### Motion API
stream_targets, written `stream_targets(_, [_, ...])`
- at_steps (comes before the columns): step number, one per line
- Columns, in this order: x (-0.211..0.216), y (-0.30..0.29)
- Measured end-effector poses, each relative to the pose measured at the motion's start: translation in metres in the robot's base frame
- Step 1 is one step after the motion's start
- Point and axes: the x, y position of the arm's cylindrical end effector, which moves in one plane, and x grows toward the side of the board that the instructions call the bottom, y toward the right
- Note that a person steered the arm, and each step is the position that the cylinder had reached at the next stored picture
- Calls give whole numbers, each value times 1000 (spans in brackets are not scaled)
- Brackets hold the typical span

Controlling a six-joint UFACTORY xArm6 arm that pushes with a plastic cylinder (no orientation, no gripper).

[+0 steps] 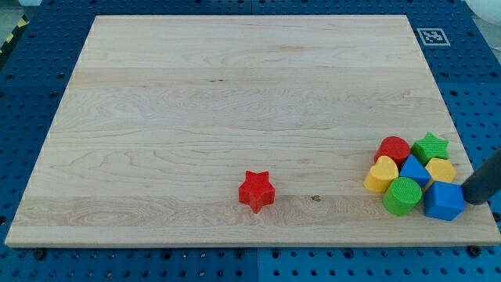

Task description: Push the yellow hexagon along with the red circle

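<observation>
Yellow hexagon sits inside a tight cluster of blocks near the view's lower right corner of the wooden board. It lies on the cluster's right side, directly below the green star and directly above the blue cube, touching or nearly touching both.

Red circle occupies the cluster's upper left, just left of the green star. The two task blocks are not in contact: the blue triangular block lies between them, below and to the right of the red circle and immediately left of the yellow hexagon.

Remaining cluster members:
- Yellow heart: the leftmost block, below the red circle.
- Green cylinder: on the bottom edge, between the yellow heart and the blue cube.

Red star stands alone near the board's lower centre, well apart from the cluster.

My tip enters from the view's right edge as a dark rod. Its lower end rests at the board's right edge, just beside the blue cube's right face and to the lower right of the yellow hexagon. Contact with the cube cannot be confirmed.

No pincer is fitted; the arm ends in the rod only, so nothing is grasped.

A printed marker tag sits at the board's upper right corner.
</observation>
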Motion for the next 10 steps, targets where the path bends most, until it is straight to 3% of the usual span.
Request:
stream_targets(4, [-81, -121])
stream_targets(8, [-169, -304])
stream_targets(10, [-185, -389])
